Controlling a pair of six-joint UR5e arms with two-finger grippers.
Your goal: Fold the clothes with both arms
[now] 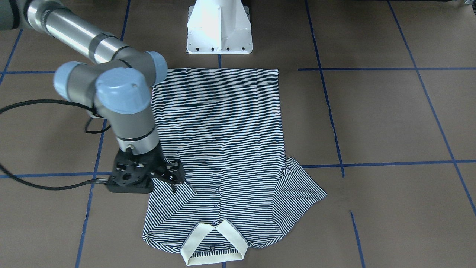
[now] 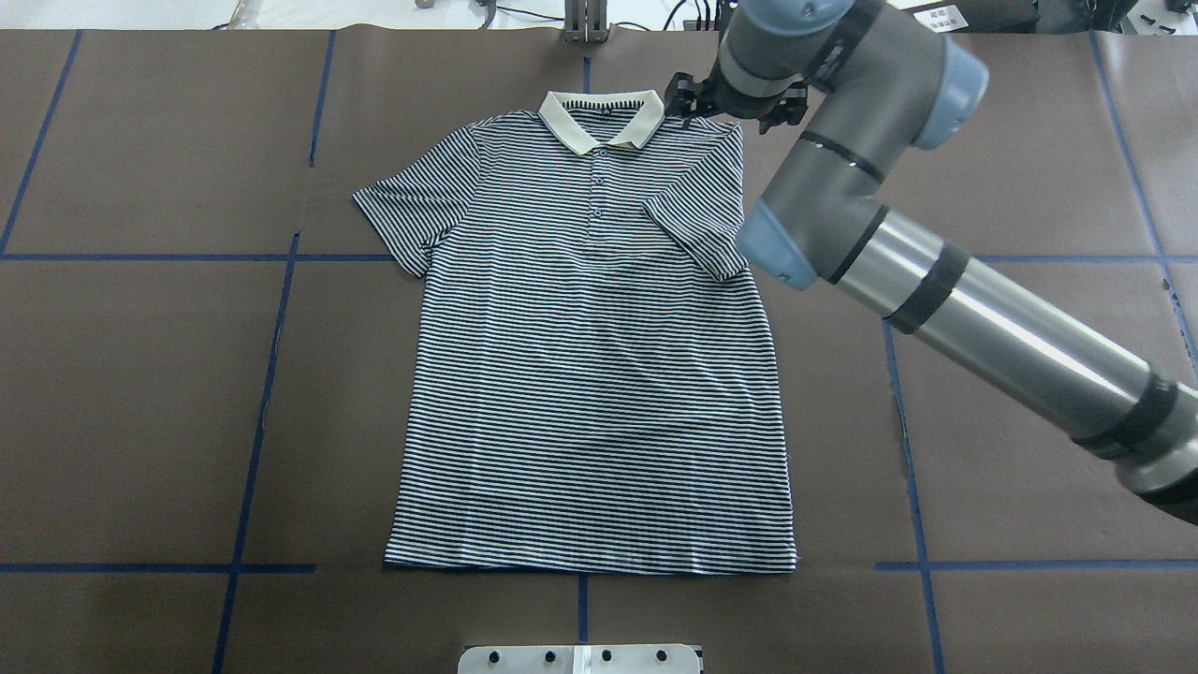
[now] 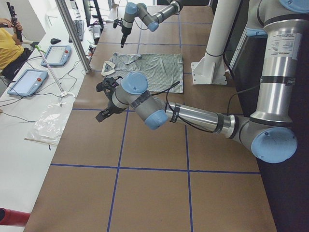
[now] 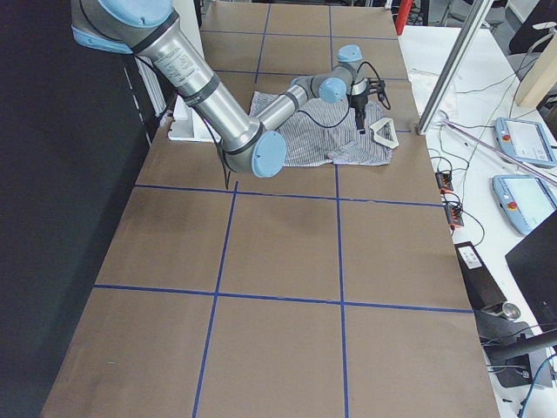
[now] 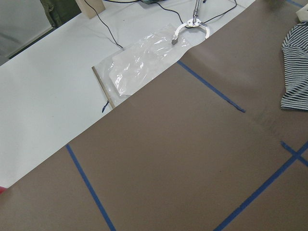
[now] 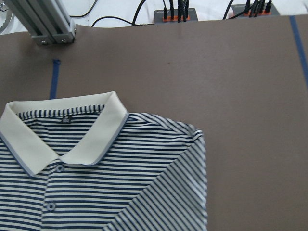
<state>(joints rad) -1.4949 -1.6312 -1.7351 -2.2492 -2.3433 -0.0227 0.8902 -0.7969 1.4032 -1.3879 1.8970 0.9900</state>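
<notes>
Here, right claw (image 1: 173,178): hangs over the folded-in sleeve side of the polo shirt. It is spread wide and does not touch the cloth.
Polo shirt (image 2: 590,374): under the right claw and spreading from it toward the white pedestal (image 1: 219,26). It lies flat on the table (image 2: 140,393), front up.
Collar (image 2: 601,120): just beside the right claw, on the side toward the left claw, at the shirt's end far from the pedestal.
Folded sleeve (image 2: 697,229): beneath the right claw, turned in over the chest.
Other sleeve (image 2: 407,211): across the shirt from the right claw, lying out flat.
Right arm (image 2: 983,328): slants in over the table's right side to the collar end.
Left claw (image 3: 101,116): hovers over bare table, well apart from the shirt. It is spread wide.
Shirt from the left claw: only a striped sleeve edge shows, at the right edge of its wrist view.
Plastic bag (image 5: 139,67): ahead of the left claw, on the white bench (image 5: 48,96) beside the table.
</notes>
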